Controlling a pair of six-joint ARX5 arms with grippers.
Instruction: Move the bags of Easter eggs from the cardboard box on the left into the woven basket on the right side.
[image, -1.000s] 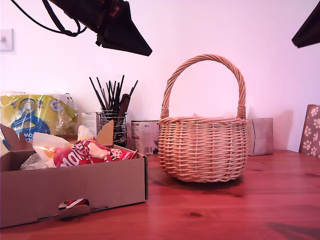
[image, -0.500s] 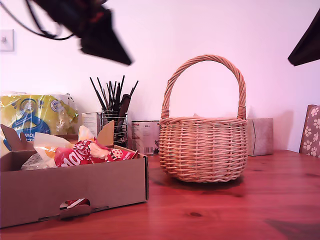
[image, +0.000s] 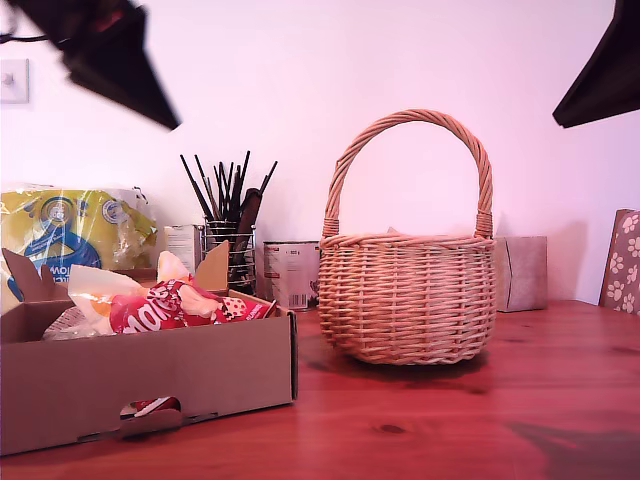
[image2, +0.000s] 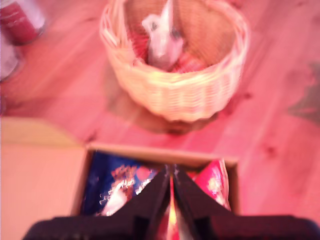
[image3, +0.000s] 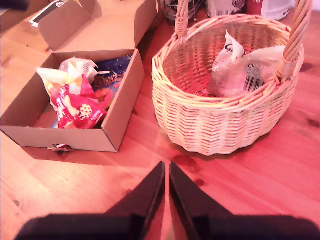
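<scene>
First wrist view: my first gripper (image2: 171, 172), pinched together and empty, hangs over the cardboard box (image2: 160, 152); next I'd open it and grab the red bag (image2: 215, 182). My second gripper (image3: 166, 172) is closed too, holding nothing.

Cardboard box (image: 150, 385) at the exterior view's left on the surface (image: 450, 420), bags of Easter eggs (image: 165, 305) inside. Woven basket (image: 407, 295) to its right, apart from it, one packet (image3: 235, 67) inside. Behind, between them: brush holder (image: 228, 250), tin (image: 290, 272).

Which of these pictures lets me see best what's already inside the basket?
The second wrist view: it looks down into the woven basket, showing a whitish bag with a barcode. The first wrist view also looks in, but blurred. The exterior view shows only the basket's side, contents hidden.
</scene>
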